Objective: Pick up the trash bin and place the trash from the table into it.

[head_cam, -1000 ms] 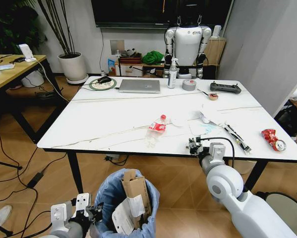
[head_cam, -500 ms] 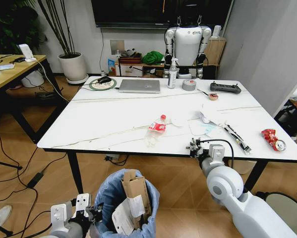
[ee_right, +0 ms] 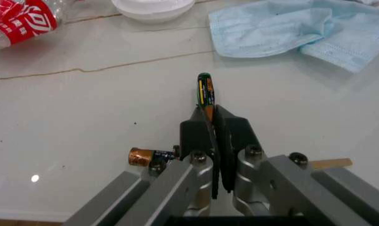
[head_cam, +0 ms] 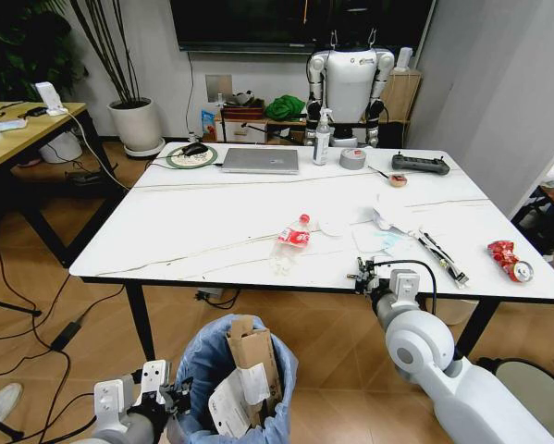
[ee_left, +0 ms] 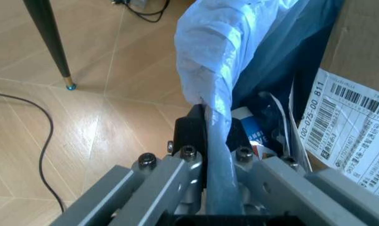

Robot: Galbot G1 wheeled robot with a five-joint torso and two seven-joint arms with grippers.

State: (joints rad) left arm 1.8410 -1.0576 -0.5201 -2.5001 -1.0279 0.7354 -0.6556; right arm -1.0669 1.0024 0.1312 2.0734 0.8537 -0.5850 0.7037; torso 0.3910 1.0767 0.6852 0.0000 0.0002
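Trash bin (head_cam: 242,388), blue-bag lined, sits low in front of the robot below the near edge of the bench (head_cam: 203,236); a torn brown cardboard box (head_cam: 252,350) and white labelled papers (head_cam: 230,400) stand up out of it; left end effector (ee_left: 214,123) at the bin's left rim, fingers pressed together on the rim with the bag's plastic pinched between them; in the head view this end effector (head_cam: 166,400) sits at the bin's left side.

Right end effector (ee_right: 213,115) over the bench's near edge, right of centre; fingers pinching a slim green-and-yellow battery (ee_right: 205,92), which sticks out past the fingertips; a second battery (ee_right: 150,156), copper-topped, lies on the bench just beside the fingers; head view places this end effector (head_cam: 362,275) at the bench's front edge.

Still on the bench: crushed red-labelled bottle (head_cam: 293,239) near the middle; light-blue face mask (ee_right: 299,29) beyond the end effector; white round lid (ee_right: 153,6) beside the bottle; crushed red can (head_cam: 510,260) far right, well apart from the rest.
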